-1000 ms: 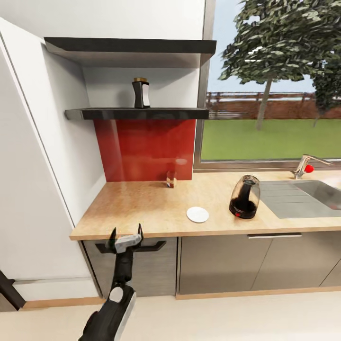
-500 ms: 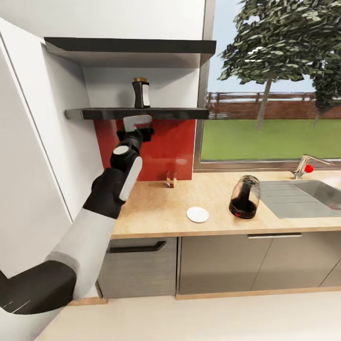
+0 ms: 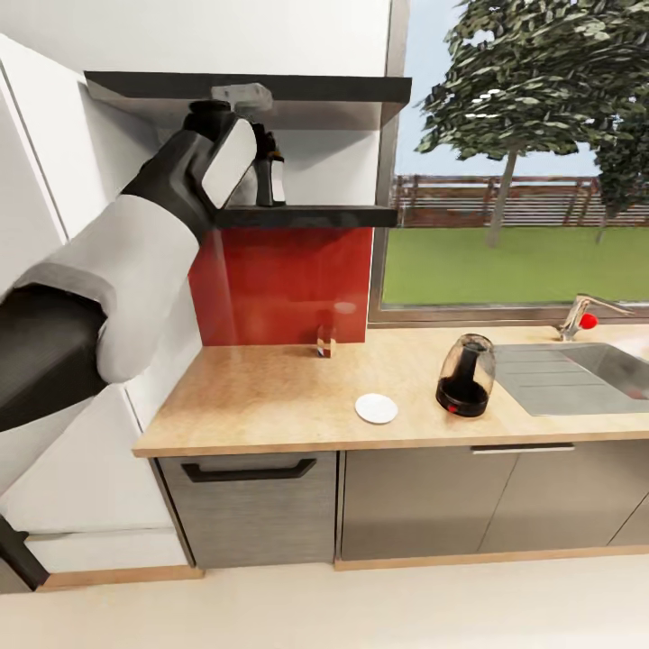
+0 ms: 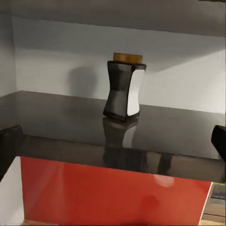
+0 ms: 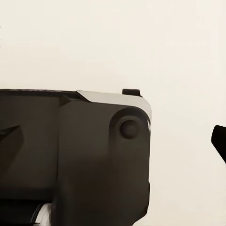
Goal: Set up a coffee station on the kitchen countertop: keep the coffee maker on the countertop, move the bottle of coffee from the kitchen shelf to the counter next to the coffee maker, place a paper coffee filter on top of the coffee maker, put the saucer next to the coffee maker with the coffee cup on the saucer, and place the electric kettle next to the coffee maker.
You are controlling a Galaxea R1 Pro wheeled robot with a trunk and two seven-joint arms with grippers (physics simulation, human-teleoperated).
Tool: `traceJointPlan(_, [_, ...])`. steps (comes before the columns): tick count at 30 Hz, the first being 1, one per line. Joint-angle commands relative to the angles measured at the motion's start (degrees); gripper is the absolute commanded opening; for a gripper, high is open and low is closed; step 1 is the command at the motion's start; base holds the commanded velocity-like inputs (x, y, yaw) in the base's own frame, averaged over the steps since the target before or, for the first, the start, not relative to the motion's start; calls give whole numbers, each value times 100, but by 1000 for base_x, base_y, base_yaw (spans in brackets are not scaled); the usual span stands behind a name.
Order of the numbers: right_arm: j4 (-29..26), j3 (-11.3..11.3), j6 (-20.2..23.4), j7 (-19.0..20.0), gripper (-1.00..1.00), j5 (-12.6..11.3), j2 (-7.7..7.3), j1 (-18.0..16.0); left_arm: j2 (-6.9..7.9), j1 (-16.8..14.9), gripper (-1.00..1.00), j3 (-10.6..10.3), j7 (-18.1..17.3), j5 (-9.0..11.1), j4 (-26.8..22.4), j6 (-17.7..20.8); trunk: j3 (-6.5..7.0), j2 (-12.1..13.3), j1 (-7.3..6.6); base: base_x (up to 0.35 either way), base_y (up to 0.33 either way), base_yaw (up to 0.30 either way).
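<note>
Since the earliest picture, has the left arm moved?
Yes. The left arm rose from below the countertop edge to shelf height.

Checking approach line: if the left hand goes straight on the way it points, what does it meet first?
Likely the bottle of coffee, standing upright on the black shelf, roughly centred between the open fingertips. Nothing shows in between; depth is unclear.

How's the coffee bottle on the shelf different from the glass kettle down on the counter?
The bottle of coffee is opaque dark with a white label and yellow cap; the electric kettle is clear glass on a black base. The bottle is waisted, the kettle rounded. The bottle stands on the shelf, the kettle on the kitchen countertop. Both stand upright.
</note>
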Motion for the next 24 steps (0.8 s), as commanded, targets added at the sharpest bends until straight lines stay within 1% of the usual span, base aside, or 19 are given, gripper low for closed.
traceJointPlan(1, [1, 50, -15, -21, 100, -40, 8, -3, 0, -212, 100, -21, 38, 47, 283, 13, -15, -12, 4, 0, 0, 0])
traceJointPlan(2, [1, 51, -14, -21, 100, -40, 18, -4, 0, -376, 100, -22, 36, 49, 515, 8, -15, -12, 4, 0, 0, 0])
traceJointPlan(4, [1, 53, -14, -21, 100, -41, 33, -4, 7, -589, 100, -28, 30, 47, 842, 4, -15, -12, 4, 0, 0, 0])
traceJointPlan(6, [-2, 53, -14, -18, 100, -46, 38, -4, 17, -665, 100, -30, 20, 49, 964, 9, -15, -12, 4, 0, 0, 0])
traceJointPlan(7, [-4, 53, -15, -13, 100, -50, 42, -4, 38, -692, 100, -51, 9, 10, 1042, 5, -15, -12, 4, 0, 0, 0])
traceJointPlan(13, [1, 48, -14, -12, 100, -38, 36, -4, 52, -657, 100, -111, 35, -51, 845, -10, -15, -12, 4, 0, 0, 0])
traceJointPlan(21, [1, 35, -9, -18, 100, -77, 20, -4, 58, -633, 100, -83, 33, -68, 742, -20, -15, -12, 4, 0, 0, 0])
traceJointPlan(22, [3, 31, -7, -19, 100, -75, 8, -4, 59, -630, 100, -84, 25, -68, 741, -20, -15, -12, 4, 118, 0, 0])
traceJointPlan(23, [163, 35, 2, -25, 100, -65, -12, 8, 62, -623, 100, -85, 15, -65, 741, -20, -15, -12, 4, 307, 0, 0])
traceJointPlan(24, [184, 36, 3, -27, 100, -65, -17, 53, 65, -621, 100, -85, 13, -64, 741, -20, -15, -12, 4, 315, 0, 0])
